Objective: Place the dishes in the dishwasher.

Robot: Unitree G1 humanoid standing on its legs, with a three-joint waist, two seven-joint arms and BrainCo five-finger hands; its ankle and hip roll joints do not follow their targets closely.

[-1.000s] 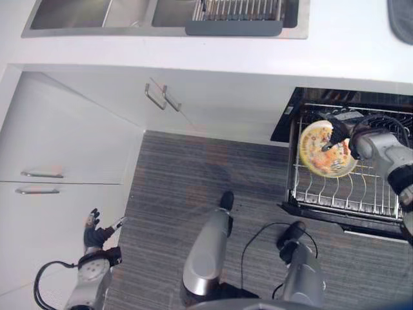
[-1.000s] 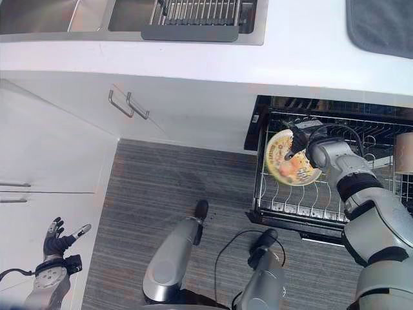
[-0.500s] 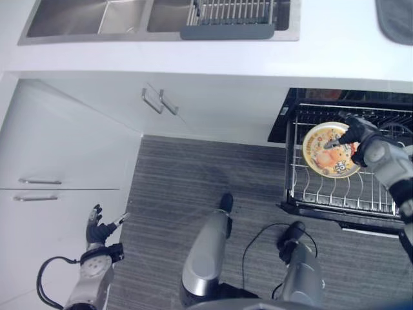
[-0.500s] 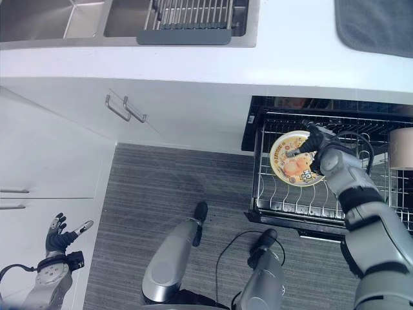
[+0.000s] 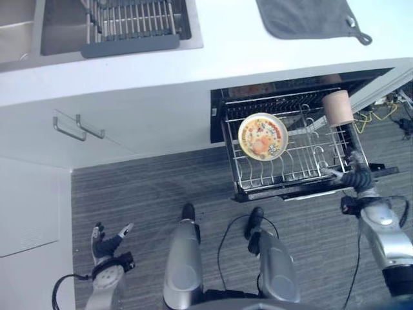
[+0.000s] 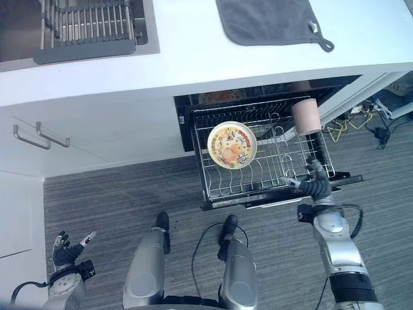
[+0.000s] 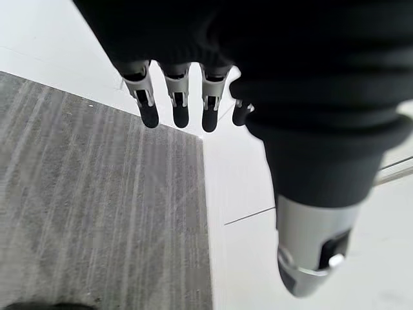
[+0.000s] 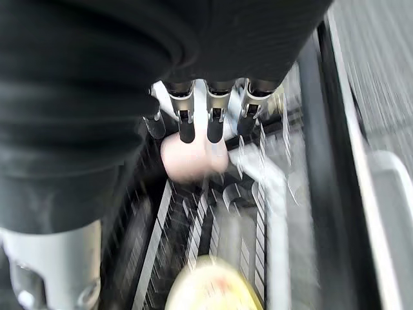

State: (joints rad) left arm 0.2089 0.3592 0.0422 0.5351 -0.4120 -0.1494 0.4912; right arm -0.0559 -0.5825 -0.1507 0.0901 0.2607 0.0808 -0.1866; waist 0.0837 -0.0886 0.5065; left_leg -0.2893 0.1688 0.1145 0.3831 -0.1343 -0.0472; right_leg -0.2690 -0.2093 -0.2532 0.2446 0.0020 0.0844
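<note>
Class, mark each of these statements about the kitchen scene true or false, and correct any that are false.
1. The yellow plate stands in the dishwasher rack. True.
2. The right hand holds the plate. False: it is at the rack's front right corner, apart from the plate, fingers straight.
3. A pink cup sits at the rack's right side. True.
4. The grey cloth lies on the floor. False: it lies on the counter.
5. The left hand is open. True.
</note>
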